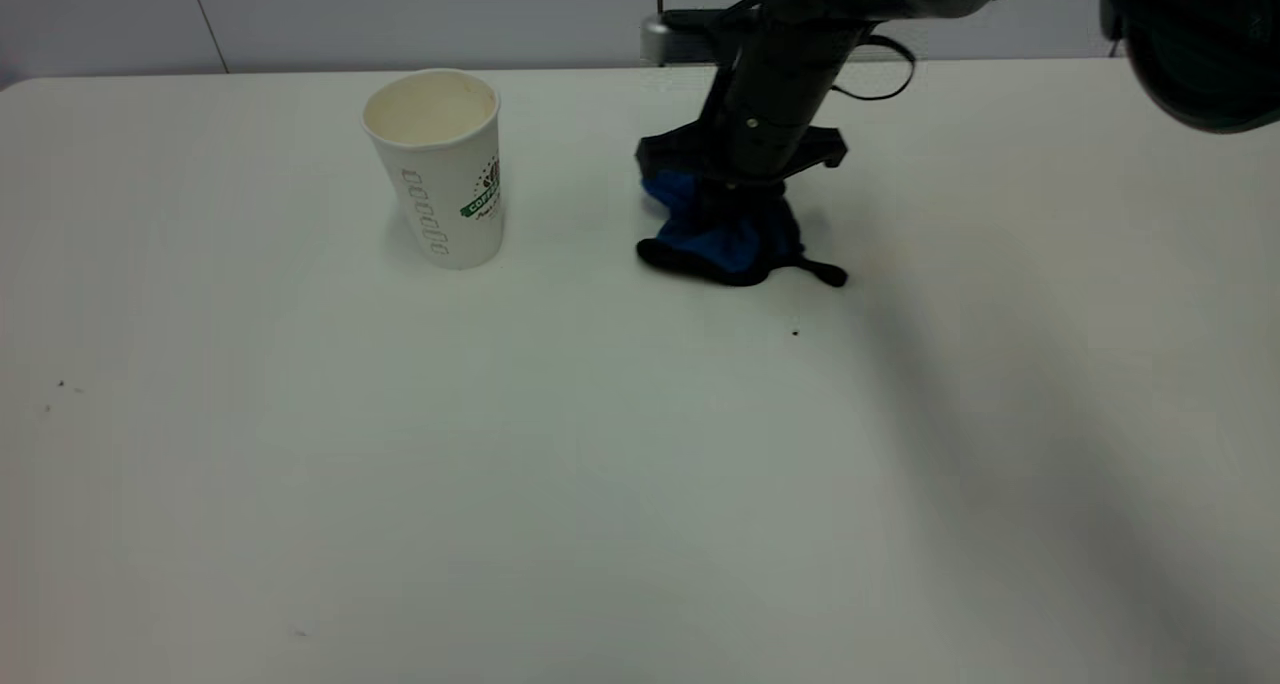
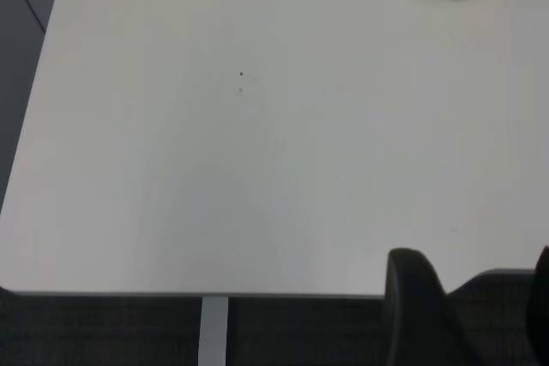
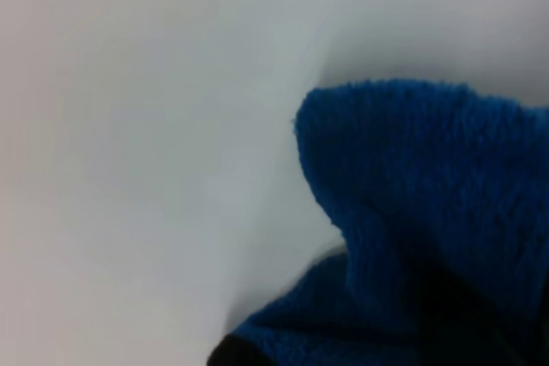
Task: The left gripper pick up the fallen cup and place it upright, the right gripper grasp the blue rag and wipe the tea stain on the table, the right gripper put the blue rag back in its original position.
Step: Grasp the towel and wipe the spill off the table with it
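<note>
The right arm reaches in from the upper right of the exterior view and slants steeply down toward the far middle of the counter (image 1: 600, 464). Its right gripper (image 1: 728, 204) points downward, the wide crossbar level above the fingers, which are buried in the rag (image 1: 735, 232) so their spread cannot be made out. The left gripper (image 2: 467, 310) is outside the exterior view; its own wrist view shows two dark fingers (image 2: 416, 297) standing apart, held beyond the counter's edge.

Upright cup (image 1: 436, 169), bunched blue rag (image 1: 728, 232) (right)
</note>
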`<state>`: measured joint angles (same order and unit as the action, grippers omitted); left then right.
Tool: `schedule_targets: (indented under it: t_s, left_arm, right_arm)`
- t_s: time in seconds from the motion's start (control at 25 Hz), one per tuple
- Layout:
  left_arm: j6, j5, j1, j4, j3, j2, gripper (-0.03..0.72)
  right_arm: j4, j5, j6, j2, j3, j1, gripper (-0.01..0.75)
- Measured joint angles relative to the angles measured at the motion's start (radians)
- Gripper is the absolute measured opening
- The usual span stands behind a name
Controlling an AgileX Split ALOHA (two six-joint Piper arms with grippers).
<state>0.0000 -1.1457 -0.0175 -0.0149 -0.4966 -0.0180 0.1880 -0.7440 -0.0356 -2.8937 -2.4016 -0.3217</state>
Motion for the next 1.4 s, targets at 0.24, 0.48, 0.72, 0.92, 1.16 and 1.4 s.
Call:
schedule_targets:
  t_s: [0.24,0.48,0.72,0.92,1.16,1.4]
  left_arm:
    - [0.000,0.000,0.000,0.000,0.000,0.000,0.351]
    - [0.000,0.000,0.000,0.000,0.000,0.000,0.351]
    - [0.000,0.000,0.000,0.000,0.000,0.000,0.351]
    - [0.000,0.000,0.000,0.000,0.000,0.000,0.351]
    - [0.000,0.000,0.000,0.000,0.000,0.000,0.351]
    - [0.000,0.000,0.000,0.000,0.000,0.000,0.351]
  right_arm:
    - [-0.007,-0.143,-0.008,0.006,-0.006,0.136,0.109]
    - [-0.010,-0.267,-0.008,0.009,-0.010,0.256,0.125]
    - [-0.031,-0.341,0.004,0.014,-0.010,0.361,0.270]
    - [-0.051,-0.416,0.078,0.020,-0.010,0.407,0.626]
    - [-0.107,-0.460,0.095,0.078,0.023,0.412,0.729]
    - [-0.090,-0.461,0.104,0.364,0.224,0.387,0.729]
